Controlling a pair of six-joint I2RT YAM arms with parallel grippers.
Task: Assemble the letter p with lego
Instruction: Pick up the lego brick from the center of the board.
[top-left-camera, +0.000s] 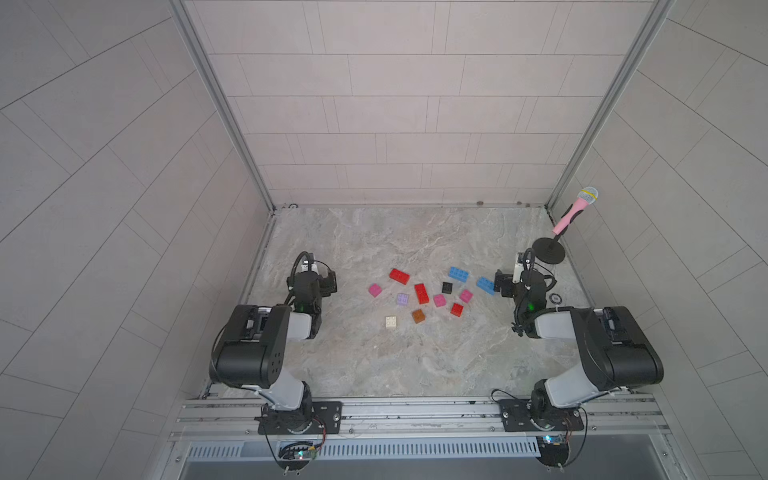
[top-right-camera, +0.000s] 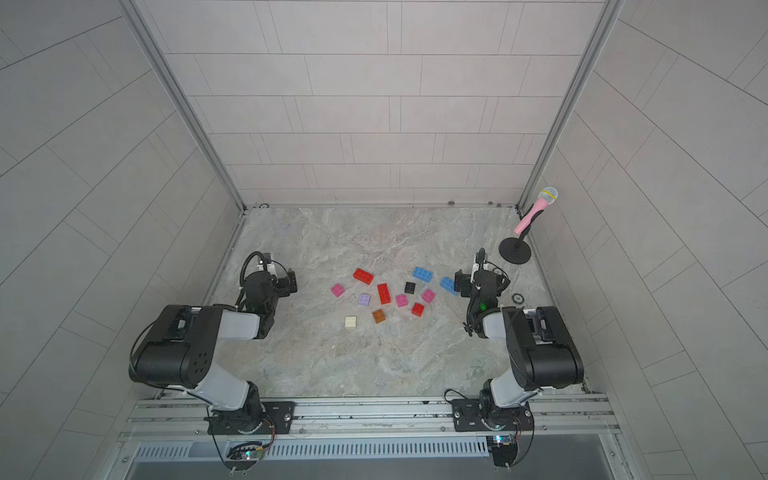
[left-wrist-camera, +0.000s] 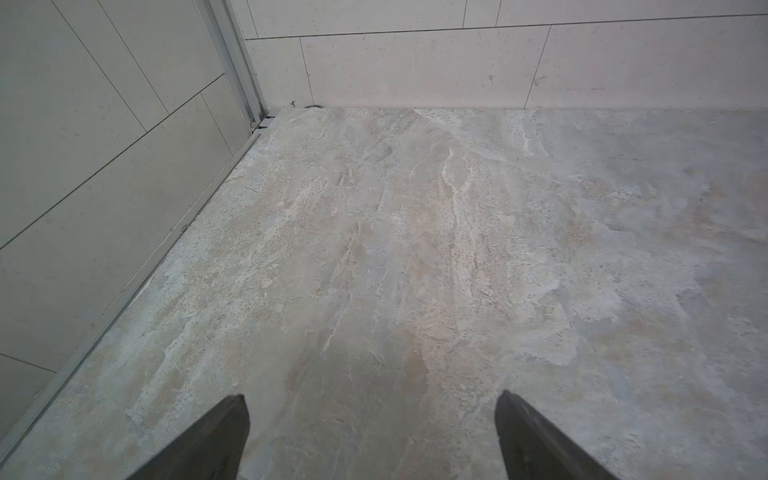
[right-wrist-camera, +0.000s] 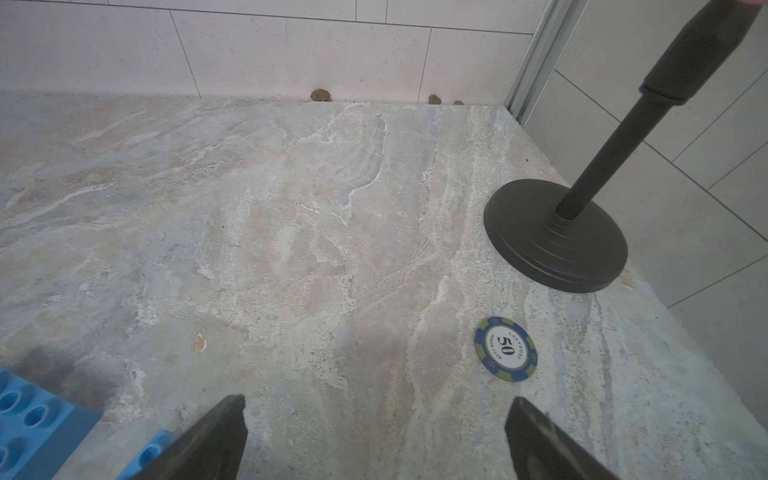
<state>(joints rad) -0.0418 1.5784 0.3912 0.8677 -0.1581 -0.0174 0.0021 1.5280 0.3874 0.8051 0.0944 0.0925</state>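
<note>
I see the lego bricks (top-left-camera: 422, 293) lying loose and apart from each other in the middle of the marble table (top-left-camera: 415, 365), and one blue brick (top-left-camera: 485, 285) is just beside the right gripper (right-wrist-camera: 377, 400). Both grippers have their jaws spread wide with nothing between them, and the left gripper (left-wrist-camera: 372, 397) is over bare table, well apart from the bricks. Near the right gripper lie a poker chip (right-wrist-camera: 505, 349) and the round base of a microphone stand (right-wrist-camera: 555, 237).

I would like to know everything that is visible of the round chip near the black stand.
The poker chip is a flat round disc with a blue rim, green patches and a white centre printed "50" and "Las Vegas". It looks plastic. It lies flat on the table, near the black stand base but apart from it.
</note>
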